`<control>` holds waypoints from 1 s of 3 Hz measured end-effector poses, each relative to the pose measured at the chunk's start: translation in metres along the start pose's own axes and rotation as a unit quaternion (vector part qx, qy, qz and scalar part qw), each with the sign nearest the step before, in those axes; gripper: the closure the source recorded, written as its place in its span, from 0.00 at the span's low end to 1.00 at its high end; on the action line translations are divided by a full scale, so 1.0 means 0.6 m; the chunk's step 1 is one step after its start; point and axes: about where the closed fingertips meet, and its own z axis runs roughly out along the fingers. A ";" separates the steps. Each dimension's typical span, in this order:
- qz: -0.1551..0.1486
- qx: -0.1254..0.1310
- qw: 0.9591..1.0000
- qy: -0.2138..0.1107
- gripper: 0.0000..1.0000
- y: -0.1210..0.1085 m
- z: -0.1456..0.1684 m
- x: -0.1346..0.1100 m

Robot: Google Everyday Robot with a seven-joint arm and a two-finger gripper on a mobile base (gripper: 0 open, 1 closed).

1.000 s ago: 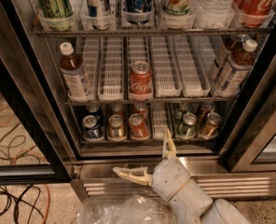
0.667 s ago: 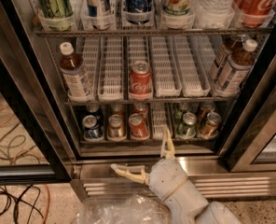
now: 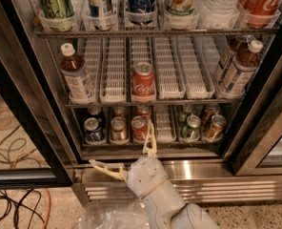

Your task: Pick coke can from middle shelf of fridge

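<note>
Claw [image 3: 120, 143] spread wide in front of the ribbed steel base of the fridge [image 3: 203, 173], one finger [image 3: 150, 140] pointing straight up across the lip of the lowest rack and the other reaching out level to the left, with nothing between them. Directly above the upright finger, one level higher, the coke can [image 3: 143, 82] stands upright at the front end of a white slotted lane on the middle shelf [image 3: 170, 75], well apart from the claw. Up and to the left of the claw, on that same shelf, stands a brown tea bottle [image 3: 77, 78]; two more tea bottles [image 3: 240, 69] are up and to the right. Just behind the raised finger, small cans [image 3: 118, 129] crowd the lowest rack. Higher than all of these, the top rack [image 3: 155, 32] carries tall cans and bottles. Below the claw lies crinkled clear plastic [image 3: 107, 216], and cables [image 3: 12, 137] trail over the floor off to its left.
</note>
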 end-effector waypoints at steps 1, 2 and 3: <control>0.014 0.027 1.000 -0.006 0.00 -0.002 0.001 0.002; 0.078 0.062 0.994 -0.051 0.00 0.038 0.003 -0.049; 0.104 0.087 0.990 -0.044 0.00 0.044 0.011 -0.029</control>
